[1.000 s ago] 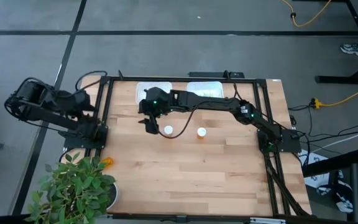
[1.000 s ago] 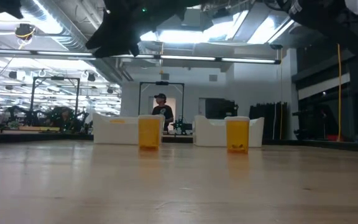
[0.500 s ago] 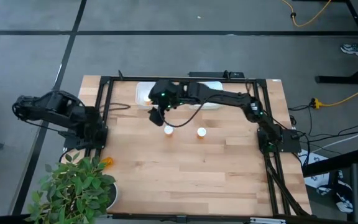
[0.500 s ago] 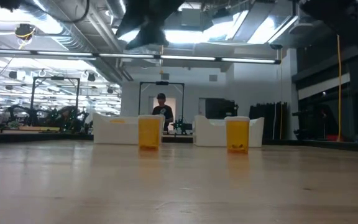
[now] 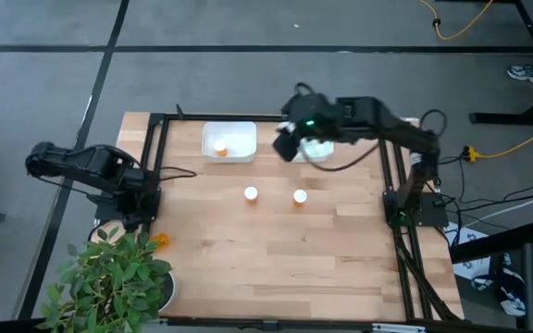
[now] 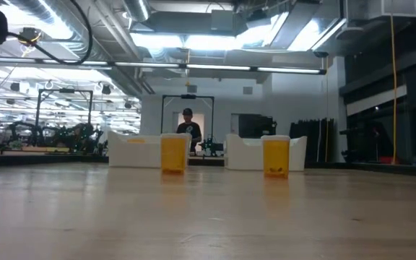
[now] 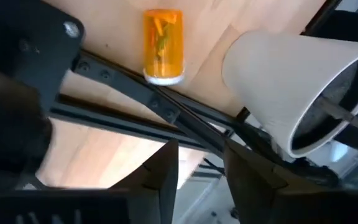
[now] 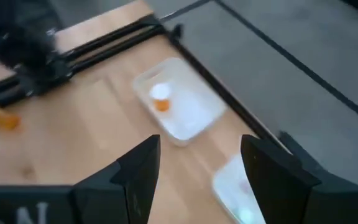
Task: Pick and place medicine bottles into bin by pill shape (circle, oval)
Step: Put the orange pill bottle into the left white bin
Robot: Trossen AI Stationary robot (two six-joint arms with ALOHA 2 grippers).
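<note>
Table [image 5: 276, 250]: wood top in a black frame. Two white bins at the far edge. Left bin [image 5: 229, 141] holds one orange bottle [image 5: 220, 149], white cap showing. Right bin [image 5: 327, 148] is mostly covered by my right arm, so its contents cannot be told.

My right gripper [image 5: 290, 145] hangs over the near left corner of the right bin. Fingers [image 8: 135, 174] are parted, nothing between them.

Two standing bottles on the open wood just near of the bins, caps up: left one [image 5: 250, 193] and right one [image 5: 299, 196]. Both lie nearer the front than my right gripper, the left one to its left and the right one slightly to its right. Their long axes are vertical, so I judge a descent from above is called for. The right arm is much the nearer to both.

My left gripper [image 7: 197, 168] is tucked low at the table's near left corner, fingers partly parted, empty. One orange bottle [image 7: 162, 45] lies on its side there, beside the plant pot [image 7: 297, 93].

Count: four bottles, two bins.
</note>
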